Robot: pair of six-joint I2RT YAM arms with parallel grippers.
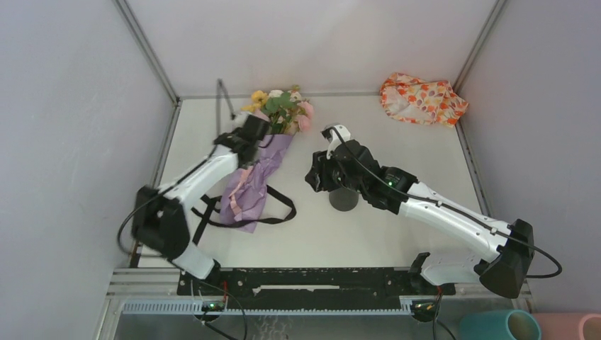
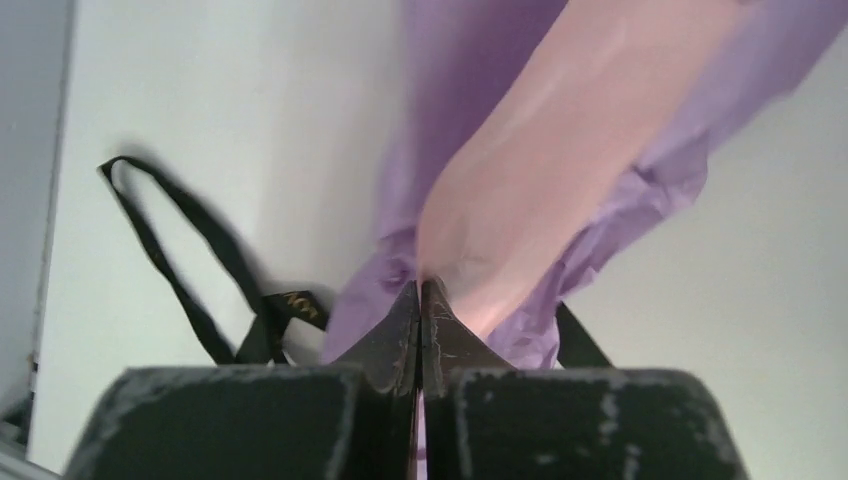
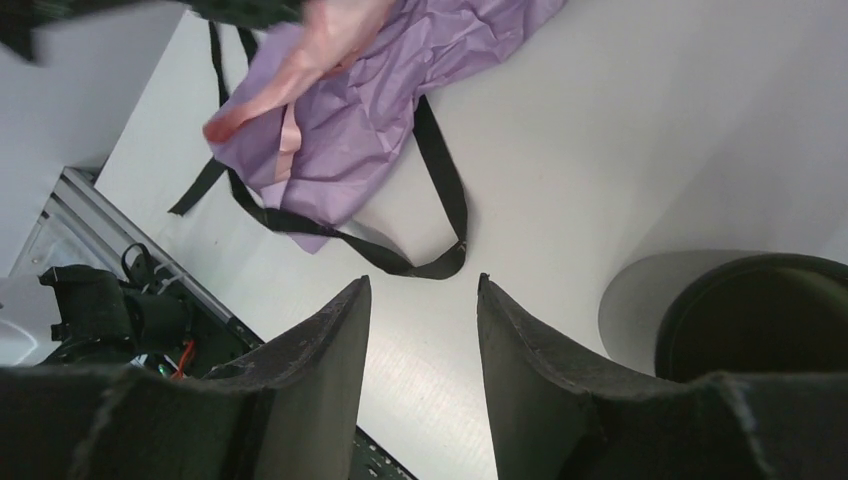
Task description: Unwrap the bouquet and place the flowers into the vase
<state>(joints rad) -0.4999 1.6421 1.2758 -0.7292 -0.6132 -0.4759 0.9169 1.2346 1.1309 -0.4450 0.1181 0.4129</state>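
Clamped fully together, the left gripper [image 2: 420,290] is seen with its tips pinched on the wrapping paper of the bouquet [image 1: 261,170], near the wide end of the cone. The right gripper [image 3: 422,285] is held half apart with nothing between its fingers, just beside the vase [image 1: 344,200]. The white table [image 1: 404,156] is occupied left of centre by the bouquet, laid on its side, purple paper outside and pink inside, with the flowers [image 1: 280,103] pointed toward the far wall. An orange-flowered cloth [image 1: 422,99] is crumpled in the far right corner. The black vase is stood upright near the centre. Black ribbon [image 1: 281,212] is trailed loosely around the cone's narrow end.
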